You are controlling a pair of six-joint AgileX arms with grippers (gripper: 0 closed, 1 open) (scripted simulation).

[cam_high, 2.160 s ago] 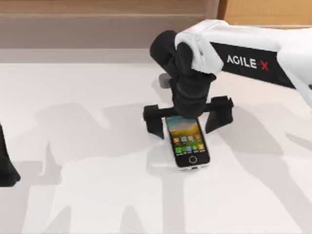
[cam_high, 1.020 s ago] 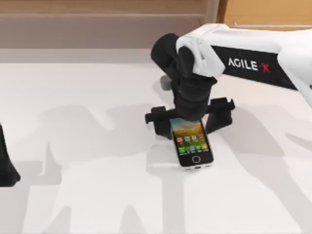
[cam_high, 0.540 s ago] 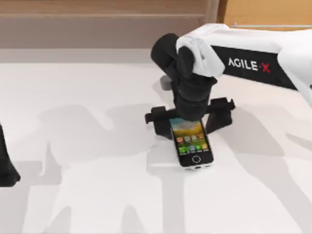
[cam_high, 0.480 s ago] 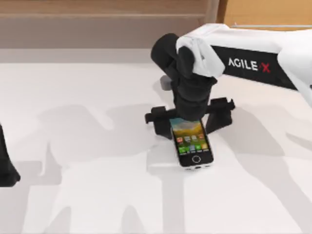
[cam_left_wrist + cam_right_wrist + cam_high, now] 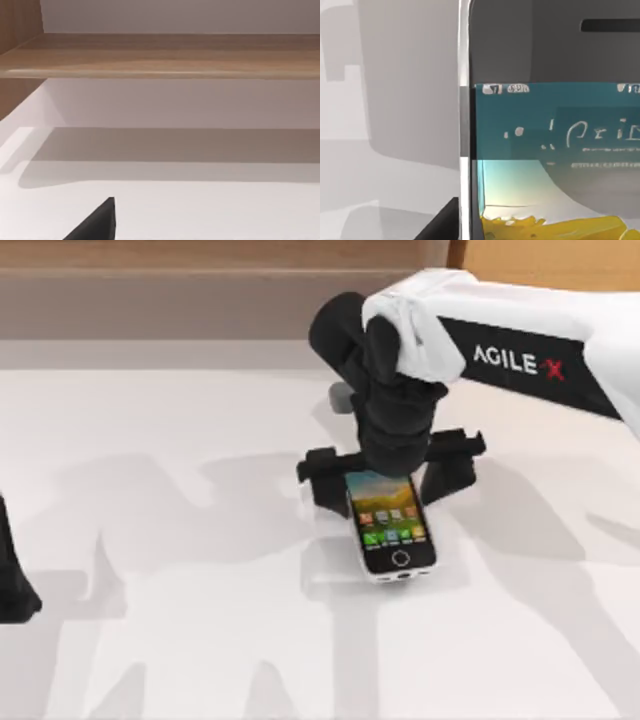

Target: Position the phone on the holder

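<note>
The phone [image 5: 387, 524] sits near the middle of the white worktop [image 5: 200, 640], face up with its lit screen showing rows of coloured icons and its round home button at the end nearer the camera's bottom edge. Its far end is tucked under the black wrist of the right arm, between the 2 black fingers of the right pincer, 1 on each side of the phone. The right pincer [image 5: 385, 478] is directly over the phone's far end; whether its fingers are spread or pinching the phone I cannot tell. In the right wrist view the phone [image 5: 550, 125] is very close, showing its earpiece slot, silver rim and the top of the screen. The left arm is parked well to the left of the phone, at the worktop's left edge.
</note>
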